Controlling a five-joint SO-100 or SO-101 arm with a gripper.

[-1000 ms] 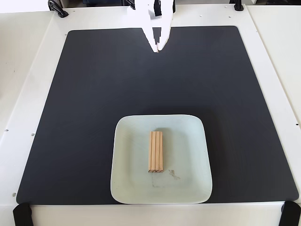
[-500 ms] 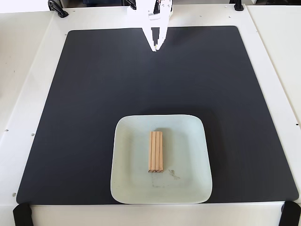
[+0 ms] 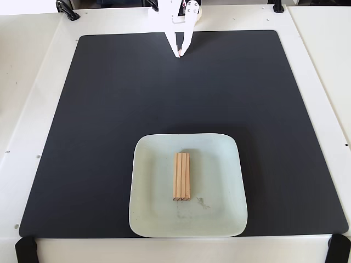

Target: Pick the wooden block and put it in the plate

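Note:
The wooden block (image 3: pixel 181 176), light tan with lengthwise stripes, lies inside the pale mint-green plate (image 3: pixel 151 213), near its middle, long axis running front to back. A faint smudge sits just right of the block's near end. My white gripper (image 3: pixel 180 55) is at the far edge of the black mat, well away from the plate, pointing down with its fingertips together and nothing between them.
A black mat (image 3: pixel 98 120) covers most of the white table (image 3: pixel 22 109). Black clamps (image 3: pixel 67 10) stand at the far corners, and black straps (image 3: pixel 26 250) at the near corners.

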